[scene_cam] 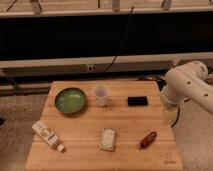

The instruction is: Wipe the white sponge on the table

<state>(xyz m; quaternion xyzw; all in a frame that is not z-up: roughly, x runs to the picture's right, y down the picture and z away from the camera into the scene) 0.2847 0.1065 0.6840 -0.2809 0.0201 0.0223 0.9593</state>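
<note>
The white sponge [108, 139] is a small off-white block with a speckled top. It lies flat on the light wooden table [85, 127], near the front and a little right of centre. My white arm [187, 87] hangs over the table's right edge. The gripper [170, 116] points down at that edge, well to the right of the sponge and apart from it. Nothing shows in the gripper.
A green bowl [70, 100] and a white cup [101, 94] stand at the back left. A black block [137, 101] lies at the back right. A reddish-brown object [148, 139] lies right of the sponge. A white labelled tube [47, 136] lies front left.
</note>
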